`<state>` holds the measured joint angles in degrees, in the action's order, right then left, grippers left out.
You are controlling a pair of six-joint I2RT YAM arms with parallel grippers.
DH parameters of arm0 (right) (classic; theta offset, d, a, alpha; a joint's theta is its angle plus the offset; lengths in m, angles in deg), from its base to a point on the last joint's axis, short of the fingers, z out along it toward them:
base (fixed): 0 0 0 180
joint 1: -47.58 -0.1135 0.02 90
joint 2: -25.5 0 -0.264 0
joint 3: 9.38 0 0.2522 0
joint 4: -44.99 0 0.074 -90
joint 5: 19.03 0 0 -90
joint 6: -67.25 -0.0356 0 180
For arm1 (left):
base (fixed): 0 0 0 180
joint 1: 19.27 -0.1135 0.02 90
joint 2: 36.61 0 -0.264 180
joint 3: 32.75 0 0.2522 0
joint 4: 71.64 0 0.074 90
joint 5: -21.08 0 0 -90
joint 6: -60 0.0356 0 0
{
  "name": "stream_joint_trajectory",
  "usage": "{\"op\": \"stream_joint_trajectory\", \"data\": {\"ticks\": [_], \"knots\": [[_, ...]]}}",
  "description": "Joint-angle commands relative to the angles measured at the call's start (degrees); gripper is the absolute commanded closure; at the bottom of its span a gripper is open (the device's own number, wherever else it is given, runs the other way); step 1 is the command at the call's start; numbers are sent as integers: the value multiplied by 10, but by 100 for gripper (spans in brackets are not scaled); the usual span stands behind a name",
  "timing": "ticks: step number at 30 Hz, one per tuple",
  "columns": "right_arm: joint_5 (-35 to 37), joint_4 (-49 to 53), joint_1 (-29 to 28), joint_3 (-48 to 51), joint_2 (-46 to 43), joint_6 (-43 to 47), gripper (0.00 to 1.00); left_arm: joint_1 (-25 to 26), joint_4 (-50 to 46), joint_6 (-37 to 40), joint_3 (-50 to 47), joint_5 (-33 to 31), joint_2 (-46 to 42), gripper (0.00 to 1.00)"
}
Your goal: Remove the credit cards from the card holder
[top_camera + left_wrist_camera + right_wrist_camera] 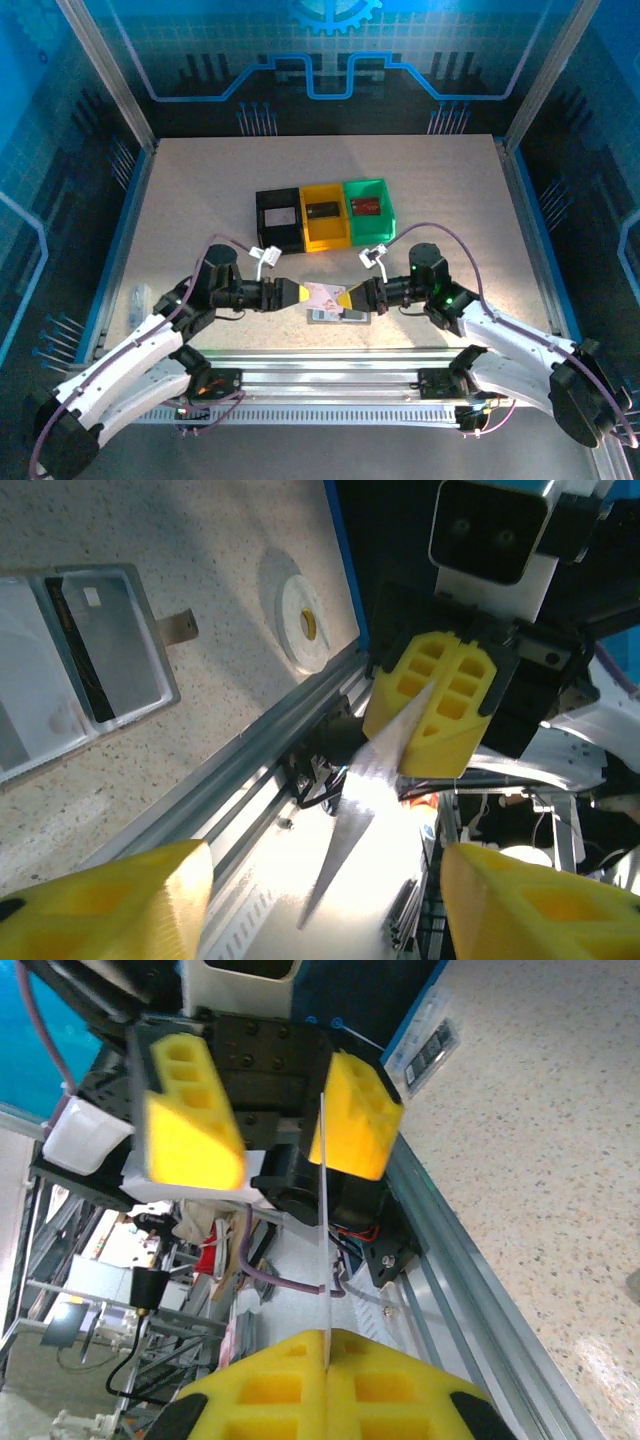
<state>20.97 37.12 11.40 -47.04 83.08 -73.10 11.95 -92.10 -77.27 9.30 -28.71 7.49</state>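
1. Grey and flat, the card holder (340, 316) lies on the desk (200, 200), close to the front rail and between my two arms.
2. Just above the card holder, my right gripper (352, 297) is clamped on one end of a pale credit card (323, 294).
3. My left gripper (298, 293) faces it from the card holder's other side, fingers apart around the card's free end. I can't tell whether either finger touches it.
4. Beyond the card holder, a black bin (278, 222), a yellow bin (325, 216) and a green bin (368, 206) stand in a row.
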Motion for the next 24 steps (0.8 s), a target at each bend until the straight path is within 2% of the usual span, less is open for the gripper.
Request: {"op": "stream_joint_trajectory", "data": {"ticks": [1, 12, 18, 24], "knots": [[-32, -64, 6, 10, 11, -19, 100, -3, 58, -25, -15, 38, -4, 44], [-37, -103, 0, 7, 39, -39, 100, -2, 118, -57, -40, 49, -16, 66], [-39, -125, -3, 9, 51, -51, 100, -3, 117, -57, -43, 47, -25, 76], [-40, -125, -6, 7, 58, -54, 100, -3, 113, -53, -37, 43, -26, 93]]}}
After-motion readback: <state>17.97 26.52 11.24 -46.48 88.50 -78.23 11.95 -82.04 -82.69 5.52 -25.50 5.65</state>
